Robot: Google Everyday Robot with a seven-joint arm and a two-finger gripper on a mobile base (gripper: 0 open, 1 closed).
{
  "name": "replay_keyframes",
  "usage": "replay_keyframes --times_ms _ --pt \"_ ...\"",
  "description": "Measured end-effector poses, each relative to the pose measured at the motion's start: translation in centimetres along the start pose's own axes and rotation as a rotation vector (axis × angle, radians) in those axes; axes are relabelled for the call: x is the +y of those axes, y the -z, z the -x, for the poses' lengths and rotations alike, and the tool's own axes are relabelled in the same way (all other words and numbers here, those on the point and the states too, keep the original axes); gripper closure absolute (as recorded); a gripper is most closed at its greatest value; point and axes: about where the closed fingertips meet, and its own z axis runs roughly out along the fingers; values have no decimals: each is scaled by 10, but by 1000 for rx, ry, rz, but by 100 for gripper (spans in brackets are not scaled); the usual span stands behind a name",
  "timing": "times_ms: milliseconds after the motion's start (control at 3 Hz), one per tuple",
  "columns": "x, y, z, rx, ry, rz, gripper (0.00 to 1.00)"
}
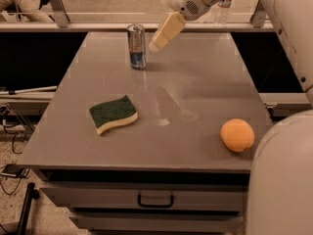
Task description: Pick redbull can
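You see slim cylindrical metal redbull can (pixel 136 46) upright on smooth grey table (pixel 205 82); pale tapered tool (pixel 157 42) just right of can top (grip state unclear).

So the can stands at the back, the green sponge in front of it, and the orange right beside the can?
Not the orange: the camera view shows it near the front right corner of the table, far from the redbull can. The can at the back and the sponge in front are right. The gripper hangs beside the can, to the picture's right.
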Motion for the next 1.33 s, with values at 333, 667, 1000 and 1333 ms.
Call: replay_keyframes --times_ms 333,667,1000,1333 --pt "-11 -29 -4 -13 -20 19 0" --pt "-15 -50 -5 -51 -50 28 0" --pt "-13 -66 1 -81 -54 50 0" --pt "-11 -78 6 -105 -53 76 16"
